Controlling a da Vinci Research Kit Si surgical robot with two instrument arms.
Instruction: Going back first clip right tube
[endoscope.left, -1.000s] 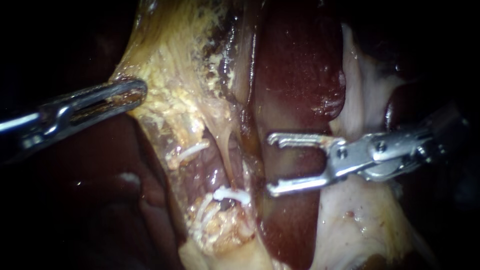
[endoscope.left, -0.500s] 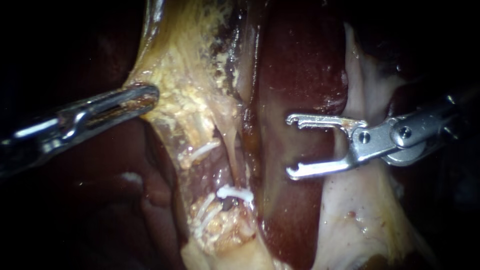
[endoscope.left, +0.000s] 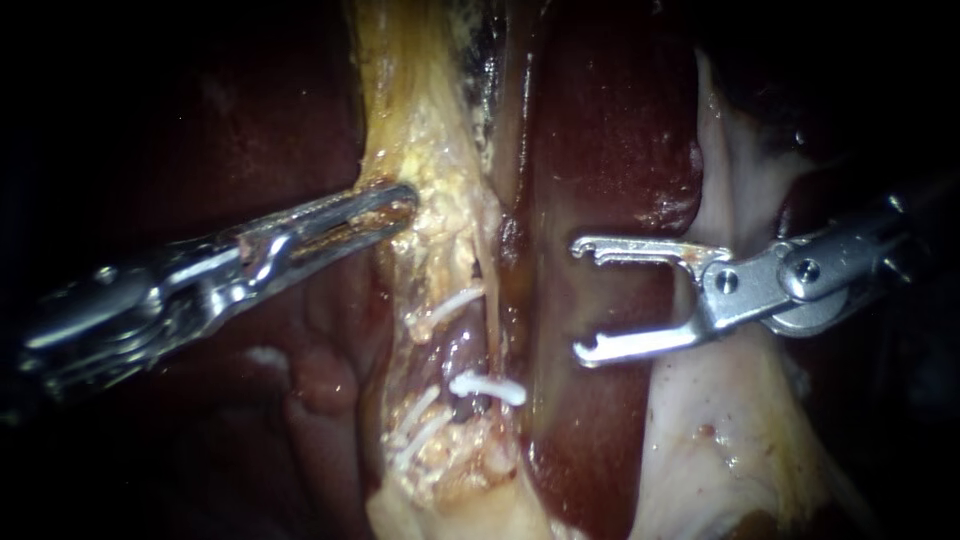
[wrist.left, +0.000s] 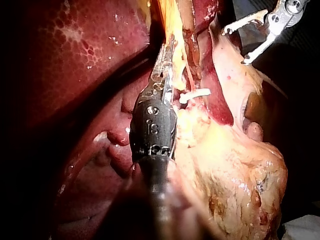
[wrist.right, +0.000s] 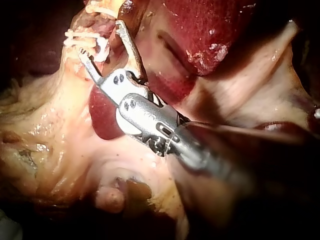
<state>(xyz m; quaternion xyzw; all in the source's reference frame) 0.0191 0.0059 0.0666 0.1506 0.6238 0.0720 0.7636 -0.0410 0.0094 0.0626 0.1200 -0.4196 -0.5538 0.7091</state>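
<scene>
Grips yellowish tissue (endoscope.left: 440, 170), seemingly, in closed jaws of left instrument (endoscope.left: 400, 205); holds jaws of right instrument (endoscope.left: 582, 298) wide open over the liver (endoscope.left: 600, 130), near 2 white clips (endoscope.left: 490, 388), touching neither.

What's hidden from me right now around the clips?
Endoscope view: the tube under the lower clip, covered by yellow tissue.
Left wrist view: the left instrument tip, jaws shut on that yellow tissue, buried in it.
Right wrist view: the right instrument shaft, blurred close to the camera; jaws open.
</scene>
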